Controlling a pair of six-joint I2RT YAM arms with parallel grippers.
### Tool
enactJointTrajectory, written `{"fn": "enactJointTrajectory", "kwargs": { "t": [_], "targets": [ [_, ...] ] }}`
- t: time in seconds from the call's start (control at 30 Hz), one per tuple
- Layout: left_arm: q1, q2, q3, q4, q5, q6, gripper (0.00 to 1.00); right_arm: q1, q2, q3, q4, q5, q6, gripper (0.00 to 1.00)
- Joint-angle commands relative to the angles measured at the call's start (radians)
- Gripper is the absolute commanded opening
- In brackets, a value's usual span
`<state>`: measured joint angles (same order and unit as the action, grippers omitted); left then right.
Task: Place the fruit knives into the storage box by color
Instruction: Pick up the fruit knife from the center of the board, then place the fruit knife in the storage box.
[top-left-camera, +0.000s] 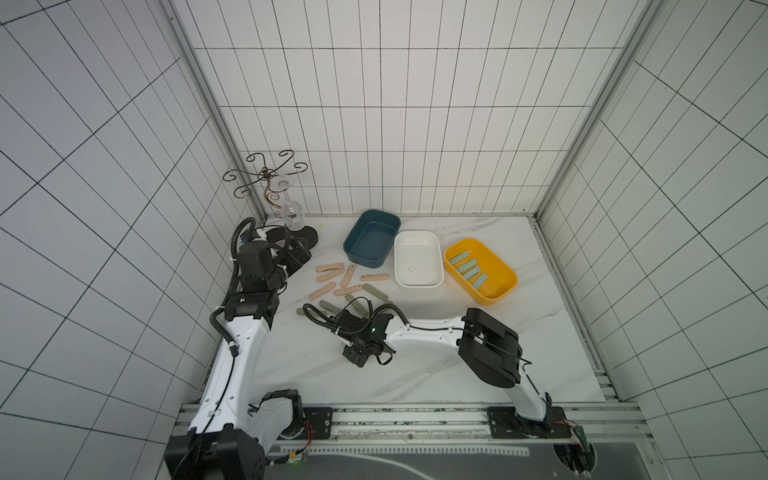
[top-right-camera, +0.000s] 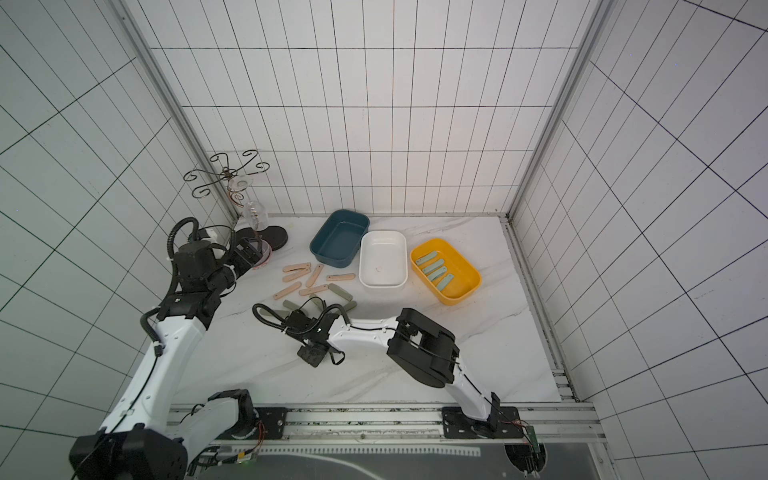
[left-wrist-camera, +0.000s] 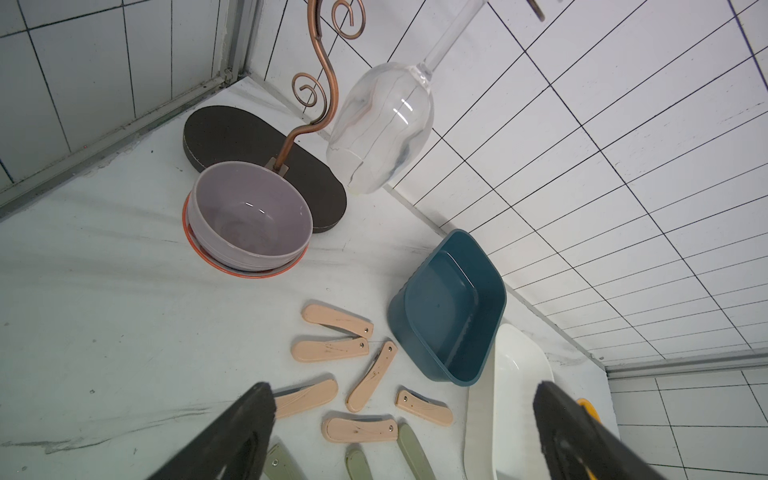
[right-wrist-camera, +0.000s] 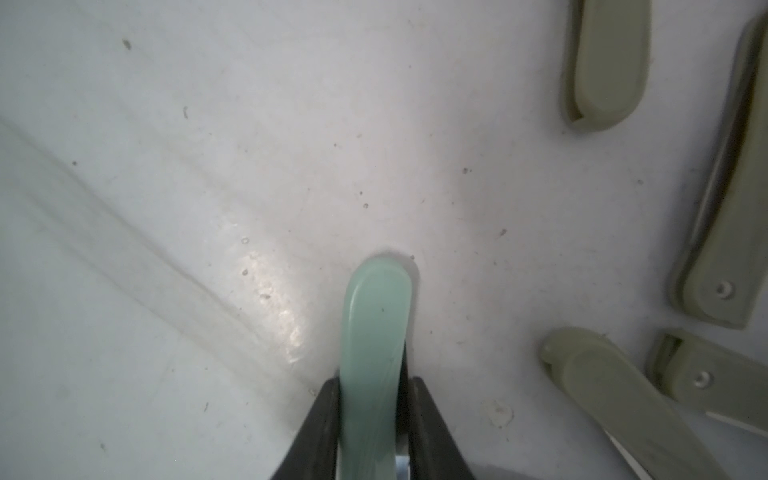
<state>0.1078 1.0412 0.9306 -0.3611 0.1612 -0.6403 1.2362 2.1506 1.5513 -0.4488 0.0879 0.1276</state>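
Observation:
My right gripper (right-wrist-camera: 374, 384) is shut on a pale mint fruit knife (right-wrist-camera: 376, 328), whose free end lies low against the marble table. Olive knives (right-wrist-camera: 604, 66) lie close beside it. In both top views this gripper (top-left-camera: 353, 322) (top-right-camera: 301, 320) sits at the near edge of the knife pile. Several peach knives (top-left-camera: 330, 268) (left-wrist-camera: 330, 320) and olive ones (top-left-camera: 376, 291) lie loose on the table. The yellow storage box (top-left-camera: 486, 297) holds several mint knives (top-left-camera: 467, 268). The blue box (top-left-camera: 365, 261) and white box (top-left-camera: 419, 285) hold no knives. My left gripper (left-wrist-camera: 403, 392) (top-left-camera: 297, 255) hangs open at the back left.
A copper wire glass rack (top-left-camera: 266, 174) on a dark base (left-wrist-camera: 232, 133) stands in the back left corner. A wine glass (left-wrist-camera: 382, 124) hangs upside down from it. A grey bowl (left-wrist-camera: 249, 216) on an orange plate sits beside the base. Tiled walls close in three sides.

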Motion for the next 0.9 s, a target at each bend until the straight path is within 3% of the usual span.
{"fn": "enactJointTrajectory", "kwargs": {
  "t": [0.0,0.53,0.87],
  "targets": [
    [0.005,0.005,-0.003,0.029,0.010,-0.014,0.97,0.006,-0.022,0.090,-0.013,-0.017,0.002,0.27],
    [0.006,0.002,0.008,0.036,0.038,-0.032,0.97,-0.031,-0.165,0.053,0.036,-0.001,0.049,0.27],
    [0.002,0.003,0.035,0.039,0.110,-0.050,0.97,-0.178,-0.378,-0.033,0.074,-0.010,0.116,0.27]
  ]
}}
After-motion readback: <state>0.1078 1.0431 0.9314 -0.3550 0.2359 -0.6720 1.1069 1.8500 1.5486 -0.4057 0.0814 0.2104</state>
